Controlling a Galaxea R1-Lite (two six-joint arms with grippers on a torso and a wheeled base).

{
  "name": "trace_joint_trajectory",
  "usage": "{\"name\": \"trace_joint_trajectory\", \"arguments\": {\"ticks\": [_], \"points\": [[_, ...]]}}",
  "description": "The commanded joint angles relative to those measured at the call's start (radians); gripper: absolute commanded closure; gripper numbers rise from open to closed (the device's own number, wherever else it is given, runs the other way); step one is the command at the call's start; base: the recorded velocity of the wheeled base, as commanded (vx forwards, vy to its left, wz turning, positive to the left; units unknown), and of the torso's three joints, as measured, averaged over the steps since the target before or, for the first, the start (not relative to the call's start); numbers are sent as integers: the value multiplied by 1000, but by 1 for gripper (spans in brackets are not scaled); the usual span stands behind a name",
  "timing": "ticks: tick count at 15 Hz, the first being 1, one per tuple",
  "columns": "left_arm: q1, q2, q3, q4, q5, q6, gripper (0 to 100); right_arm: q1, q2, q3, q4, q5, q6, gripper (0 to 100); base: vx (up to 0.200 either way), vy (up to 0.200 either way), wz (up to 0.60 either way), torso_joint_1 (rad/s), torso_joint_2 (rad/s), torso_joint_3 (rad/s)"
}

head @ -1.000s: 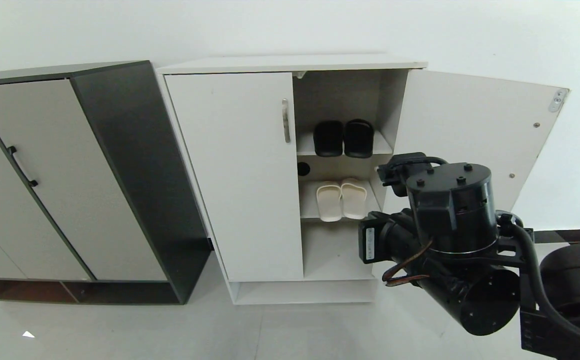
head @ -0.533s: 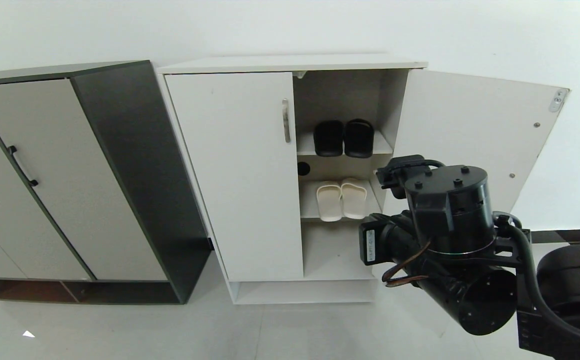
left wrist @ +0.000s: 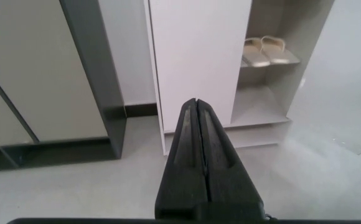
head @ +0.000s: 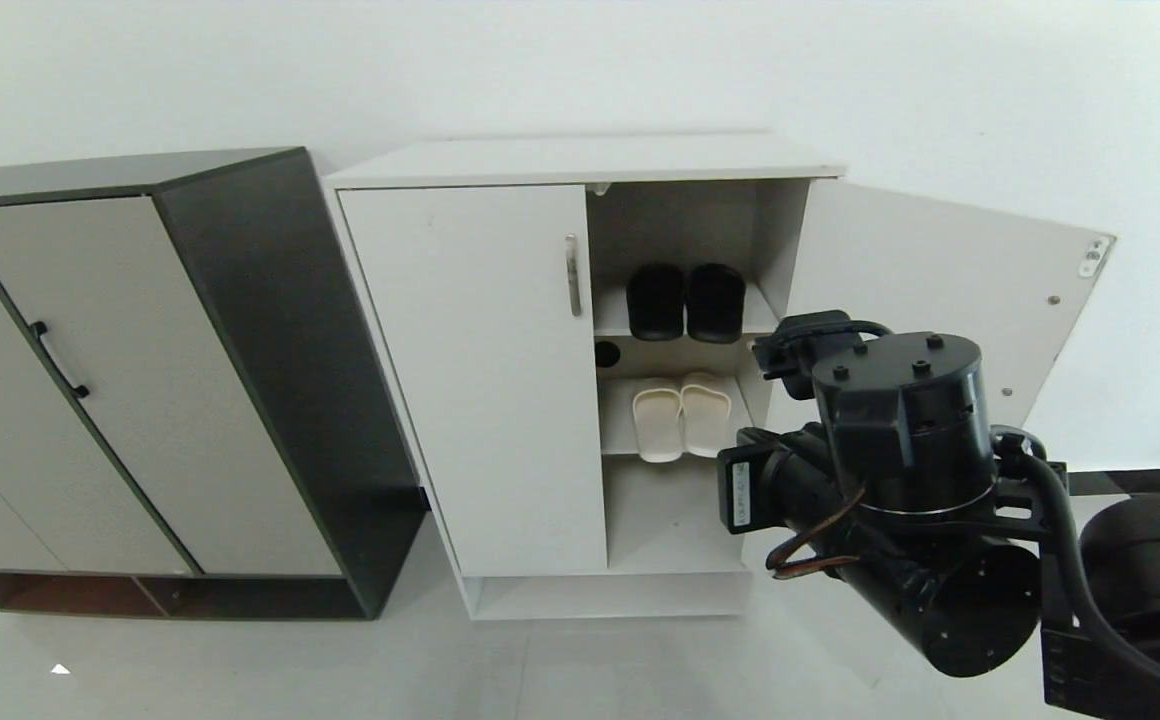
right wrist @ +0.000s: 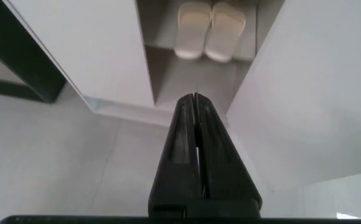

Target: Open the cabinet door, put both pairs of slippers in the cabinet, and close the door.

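Beside a dark cabinet [head: 240, 380] stands the white cabinet [head: 580, 160], and before its closed left door [head: 470, 370] we see our left gripper [left wrist: 196, 104] over the floor [left wrist: 56, 186], fingers pressed together on nothing. In the open right half, the black slippers [head: 685, 302] sit on the upper shelf and the white slippers [head: 682, 415] on the shelf below, both pairs well apart from either gripper. Our right gripper [right wrist: 196, 99], fingers likewise pressed together and holding nothing, points toward the compartment under the white slippers, near the inner face of the open door [head: 930, 290].
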Motion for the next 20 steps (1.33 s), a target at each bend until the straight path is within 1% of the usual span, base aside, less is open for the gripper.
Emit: {"name": "trace_joint_trajectory", "arguments": {"ticks": [1, 9, 20], "points": [[0, 0, 0, 2, 0, 0, 100, -5, -2, 0, 1, -1, 0, 100, 0, 0, 0, 22, -515, -339], [0, 0, 0, 2, 0, 0, 100, -8, -2, 0, 1, -1, -1, 100, 0, 0, 0, 127, -466, -333], [0, 0, 0, 0, 0, 0, 100, -11, -1, 0, 3, -1, -3, 100, 0, 0, 0, 195, -504, -310]]}}
